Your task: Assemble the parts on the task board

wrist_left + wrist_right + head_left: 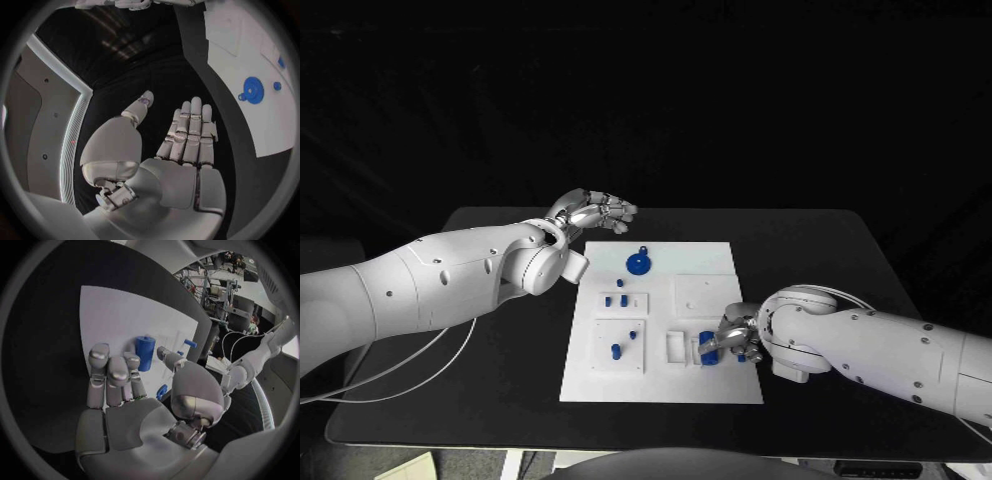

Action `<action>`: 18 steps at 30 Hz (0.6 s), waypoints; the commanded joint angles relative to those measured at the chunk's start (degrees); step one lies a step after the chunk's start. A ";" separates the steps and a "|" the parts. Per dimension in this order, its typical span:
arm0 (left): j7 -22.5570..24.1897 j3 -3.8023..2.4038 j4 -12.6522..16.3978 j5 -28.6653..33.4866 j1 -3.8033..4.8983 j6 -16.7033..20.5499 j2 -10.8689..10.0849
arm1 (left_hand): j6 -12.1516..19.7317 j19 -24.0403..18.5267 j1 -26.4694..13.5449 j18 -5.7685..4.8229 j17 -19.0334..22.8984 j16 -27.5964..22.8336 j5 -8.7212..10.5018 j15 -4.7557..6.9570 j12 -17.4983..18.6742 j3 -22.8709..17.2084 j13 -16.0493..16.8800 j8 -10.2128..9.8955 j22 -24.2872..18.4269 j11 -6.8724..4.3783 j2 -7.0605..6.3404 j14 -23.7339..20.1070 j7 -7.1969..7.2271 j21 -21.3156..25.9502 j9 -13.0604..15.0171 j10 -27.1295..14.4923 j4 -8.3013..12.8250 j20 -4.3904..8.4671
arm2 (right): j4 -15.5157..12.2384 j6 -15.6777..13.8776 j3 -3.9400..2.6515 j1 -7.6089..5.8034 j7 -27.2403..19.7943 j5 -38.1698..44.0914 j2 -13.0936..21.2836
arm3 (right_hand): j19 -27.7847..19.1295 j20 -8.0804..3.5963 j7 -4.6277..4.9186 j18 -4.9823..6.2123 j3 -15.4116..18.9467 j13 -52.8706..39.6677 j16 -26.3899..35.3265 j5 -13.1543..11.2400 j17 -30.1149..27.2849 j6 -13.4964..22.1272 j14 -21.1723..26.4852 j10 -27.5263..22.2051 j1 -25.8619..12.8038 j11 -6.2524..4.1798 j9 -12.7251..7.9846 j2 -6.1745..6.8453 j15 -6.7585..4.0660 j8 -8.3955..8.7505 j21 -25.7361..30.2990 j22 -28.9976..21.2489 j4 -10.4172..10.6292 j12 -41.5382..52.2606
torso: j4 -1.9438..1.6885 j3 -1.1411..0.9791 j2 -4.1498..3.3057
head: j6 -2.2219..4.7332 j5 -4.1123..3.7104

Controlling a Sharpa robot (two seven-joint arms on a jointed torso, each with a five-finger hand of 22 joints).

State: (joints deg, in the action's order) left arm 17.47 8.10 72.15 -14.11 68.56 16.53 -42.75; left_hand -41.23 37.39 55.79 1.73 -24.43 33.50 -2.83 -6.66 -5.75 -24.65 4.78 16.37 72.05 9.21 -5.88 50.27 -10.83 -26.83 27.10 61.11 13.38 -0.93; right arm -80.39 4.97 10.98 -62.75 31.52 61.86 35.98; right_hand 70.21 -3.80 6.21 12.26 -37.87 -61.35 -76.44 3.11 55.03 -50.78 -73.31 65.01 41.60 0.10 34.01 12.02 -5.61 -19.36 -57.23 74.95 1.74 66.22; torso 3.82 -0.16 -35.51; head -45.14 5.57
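Observation:
The white task board (661, 320) lies in the middle of the black table. My right hand (737, 338) is low over its near right part, among upright blue parts (710, 349). There a blue cylinder (145, 352) stands between one fingertip and the thumb, which seem to pinch it; another blue piece (162, 390) shows under the thumb. My left hand (596, 212) hovers by the board's far left corner, fingers straight and together (189, 135), holding nothing. A blue round disc (639, 264) lies on the far part of the board.
Small blue pegs (619, 298) stand in the board's left column, with two more (617, 351) in the near left square. A white cable (401, 375) hangs from my left arm over the table's left edge. Bare black table surrounds the board.

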 commanded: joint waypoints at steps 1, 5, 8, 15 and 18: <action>0.48 -0.04 0.12 0.37 0.02 -0.78 0.01 | 0.46 0.33 -0.61 0.63 -0.08 -0.40 -0.09 -0.18 0.26 0.11 -0.02 0.32 0.09 0.33 -0.07 0.17 -1.50 0.23 -0.06 0.07 -0.29 -0.15 | 0.40 0.97 0.45 0.65 0.11 0.43 -0.16 | -0.29 -0.35 0.44 2.74 0.35 -0.08 0.41 -0.30 0.13 -0.01 0.07 -0.40 -0.22 0.05 -0.29 -0.96 -0.47 0.35 -0.34 0.91 -0.03 0.24 | 0.07 0.00 0.01 | 0.01 0.07; 0.44 -0.04 0.10 0.37 0.02 -0.80 0.05 | 0.47 0.32 -0.62 0.63 -0.09 -0.41 -0.09 -0.19 0.27 0.12 -0.02 0.32 0.10 0.34 -0.07 0.17 -1.51 0.24 -0.06 0.08 -0.29 -0.15 | 0.30 1.20 0.45 0.65 0.14 0.41 -0.29 | -0.41 -0.37 0.41 2.74 0.38 -0.14 0.50 -0.30 0.28 -0.08 0.02 -0.38 0.27 0.01 -0.11 -1.46 -0.51 0.44 -0.48 0.95 -0.89 0.24 | 0.06 0.00 0.03 | 0.11 0.11; 0.40 -0.04 0.08 0.37 0.03 -0.81 0.06 | 0.47 0.33 -0.62 0.63 -0.10 -0.41 -0.09 -0.19 0.27 0.12 -0.02 0.33 0.11 0.33 -0.06 0.17 -1.51 0.25 -0.06 0.08 -0.30 -0.15 | 0.23 1.38 0.45 0.65 0.11 0.39 -0.32 | -0.46 -0.37 0.40 2.74 0.23 -0.17 0.56 -0.30 0.36 -0.10 -0.01 -0.36 0.54 0.01 -0.04 -1.53 -0.52 0.51 -0.53 0.94 -1.29 0.23 | 0.08 0.01 0.01 | 0.12 0.11; 0.27 -0.03 0.01 0.37 0.03 -0.89 0.05 | 0.48 0.32 -0.62 0.63 -0.12 -0.43 -0.09 -0.19 0.27 0.13 -0.02 0.33 0.13 0.33 -0.06 0.17 -1.51 0.26 -0.07 0.08 -0.29 -0.15 | 0.26 0.51 0.45 0.64 0.29 -0.87 -0.26 | -0.58 -0.30 0.29 2.74 -1.32 -0.21 0.81 -0.31 0.59 -0.64 -0.12 -0.26 1.78 -0.09 0.29 -2.79 -0.60 0.55 -0.66 0.86 -2.53 0.12 | 0.08 0.04 0.02 | 0.10 0.06; 0.23 -0.03 0.01 0.37 0.03 -0.94 0.03 | 0.49 0.32 -0.62 0.64 -0.13 -0.44 -0.09 -0.19 0.28 0.13 -0.02 0.33 0.14 0.33 -0.06 0.17 -1.51 0.27 -0.07 0.08 -0.29 -0.15 | 0.12 0.25 0.45 0.64 0.27 -0.98 -0.23 | -0.60 -0.23 0.27 2.74 -1.53 -0.20 0.88 -0.31 0.63 -0.82 -0.13 -0.25 1.68 -0.12 0.36 -2.78 -0.61 0.53 -0.70 0.85 -2.60 0.08 | 0.07 0.04 0.01 | 0.08 0.06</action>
State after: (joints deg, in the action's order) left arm 17.38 8.11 72.07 -14.09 68.56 16.41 -42.76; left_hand -41.03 37.39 55.79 1.73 -24.51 33.27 -2.83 -6.66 -5.75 -24.65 4.78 16.37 72.10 9.21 -5.88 50.27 -11.03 -26.83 27.10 61.11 13.38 -0.93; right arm -80.26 4.74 11.02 -62.72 31.41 61.52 35.87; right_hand 69.93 -4.05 6.50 11.96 -39.09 -61.49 -75.77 3.11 55.62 -51.09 -73.50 65.01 43.39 0.10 34.84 9.57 -5.78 -19.36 -57.58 74.96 -0.74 66.10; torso 3.88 -0.13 -35.50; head -45.01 5.66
